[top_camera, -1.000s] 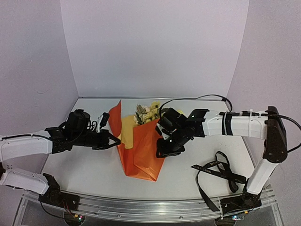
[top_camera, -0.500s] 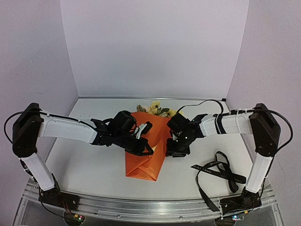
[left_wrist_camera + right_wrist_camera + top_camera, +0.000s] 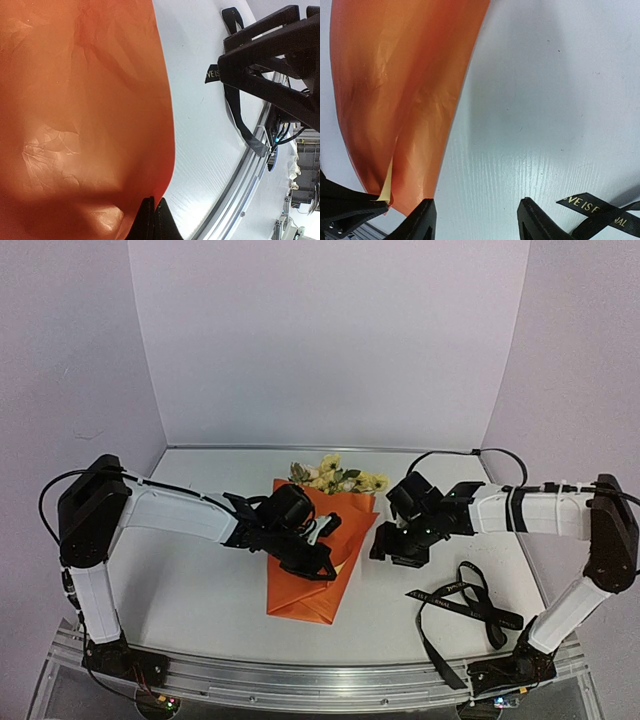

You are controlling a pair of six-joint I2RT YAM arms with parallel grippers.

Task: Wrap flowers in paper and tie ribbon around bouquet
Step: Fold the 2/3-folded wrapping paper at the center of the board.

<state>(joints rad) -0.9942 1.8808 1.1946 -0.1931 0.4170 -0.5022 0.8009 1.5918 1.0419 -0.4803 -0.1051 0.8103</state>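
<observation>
place: robot lab booth | evidence: plain lilac backdrop (image 3: 330, 340) (studio-like), white table (image 3: 190, 590), aluminium mounting rail (image 3: 300, 680)

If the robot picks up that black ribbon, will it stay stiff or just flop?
Probably flop: the ribbon lies in loose loops flat on the table. It looks thin and narrow, so it is likely very light. One pinch would likely lift one strand while the rest trails.

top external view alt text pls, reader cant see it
An orange paper bouquet lies on the table, yellow flowers at its far end, the left gripper shut above it. The right gripper hangs open beside it; a black ribbon lies loose at right.
</observation>
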